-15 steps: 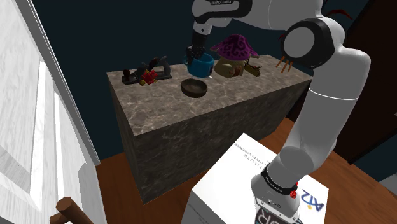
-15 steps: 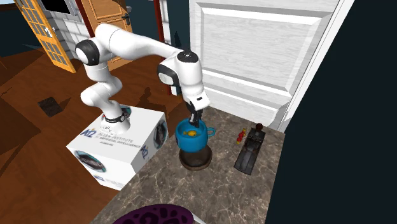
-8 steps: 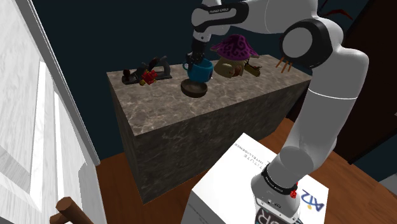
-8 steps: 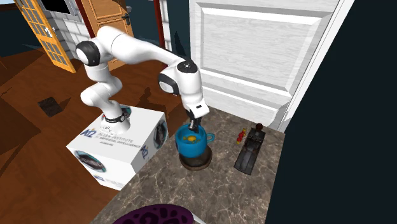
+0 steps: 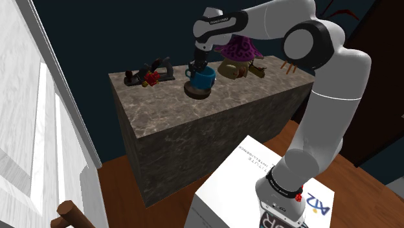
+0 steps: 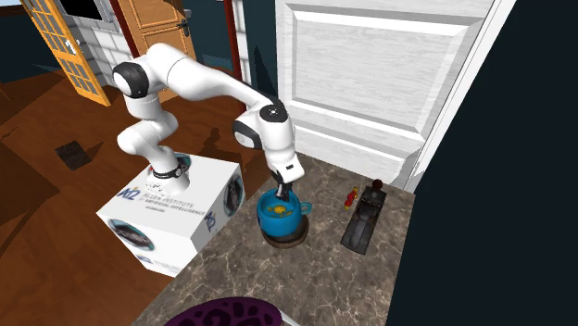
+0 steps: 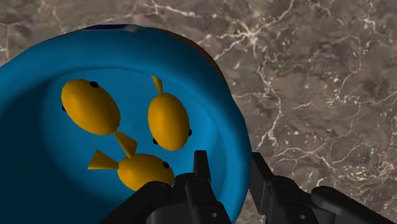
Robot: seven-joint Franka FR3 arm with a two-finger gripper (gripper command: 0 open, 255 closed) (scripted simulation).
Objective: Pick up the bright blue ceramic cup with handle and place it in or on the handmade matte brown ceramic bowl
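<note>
Gripper point(image 7: 229, 159): we log it pinched on the cup point(image 7: 32, 146) wall, one finger inside, one outside | cup: blue, orange fish painted inside, upright, its base in the bowl point(image 5: 196, 94) | bowl: brown, on the marbled counter point(image 5: 162, 123), near its middle

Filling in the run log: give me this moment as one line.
stage: placing | gripper: shut on blue cup rim | blue cup: upright on brown bowl | release: pending
</note>
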